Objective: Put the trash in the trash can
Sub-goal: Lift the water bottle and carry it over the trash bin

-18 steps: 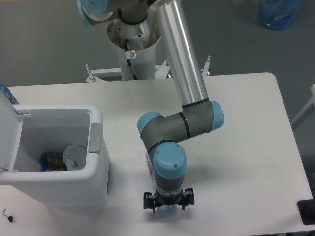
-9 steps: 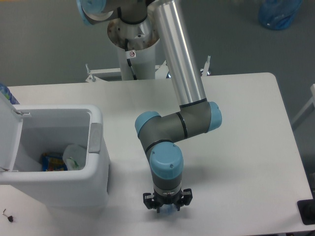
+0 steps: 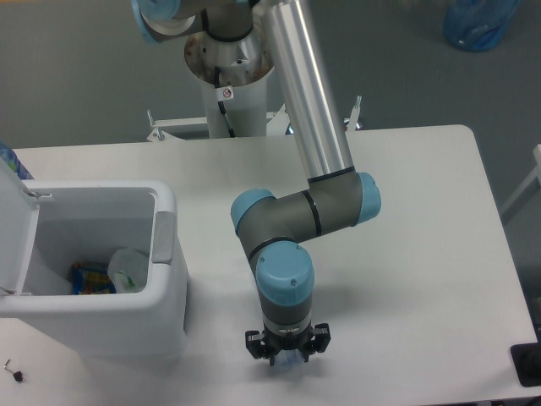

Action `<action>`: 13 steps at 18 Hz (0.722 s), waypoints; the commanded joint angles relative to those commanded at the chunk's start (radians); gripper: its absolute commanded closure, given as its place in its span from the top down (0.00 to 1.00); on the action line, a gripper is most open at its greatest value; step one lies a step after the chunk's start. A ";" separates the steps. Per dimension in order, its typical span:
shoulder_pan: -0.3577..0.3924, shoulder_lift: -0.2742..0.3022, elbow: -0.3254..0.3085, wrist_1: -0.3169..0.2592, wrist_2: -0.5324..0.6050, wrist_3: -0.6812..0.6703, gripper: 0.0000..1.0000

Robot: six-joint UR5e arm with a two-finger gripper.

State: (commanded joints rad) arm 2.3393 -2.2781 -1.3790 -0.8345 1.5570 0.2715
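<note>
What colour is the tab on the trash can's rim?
Grey: the tab sits on the white trash can's right rim, shown clearly in the fixed camera view.

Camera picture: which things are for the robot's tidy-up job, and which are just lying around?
For the job: large white boxy plastic trash can; crumpled whitish plastic wrapper inside it; clear bluish plastic item between the gripper's fingers; end effector.
Just lying about: blue-and-yellow snack packet in the can; blue plastic bag on the floor.

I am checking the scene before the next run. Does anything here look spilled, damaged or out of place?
Nothing looks spilled or broken. The trash can stands upright with its lid open, and a wrapper and a blue-and-yellow packet lie inside it. A clear bluish plastic item is on the table between the gripper's fingers, and a tiny dark object lies loose at the table's near left edge; what it is cannot be told.
</note>
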 joint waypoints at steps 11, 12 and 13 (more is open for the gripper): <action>0.078 0.219 0.014 0.005 -0.024 -0.011 0.59; 0.090 0.245 0.015 0.018 -0.049 -0.014 0.59; 0.104 0.273 0.017 0.043 -0.084 -0.021 0.59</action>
State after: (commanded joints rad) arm 2.4435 -2.0052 -1.3622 -0.7918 1.4730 0.2501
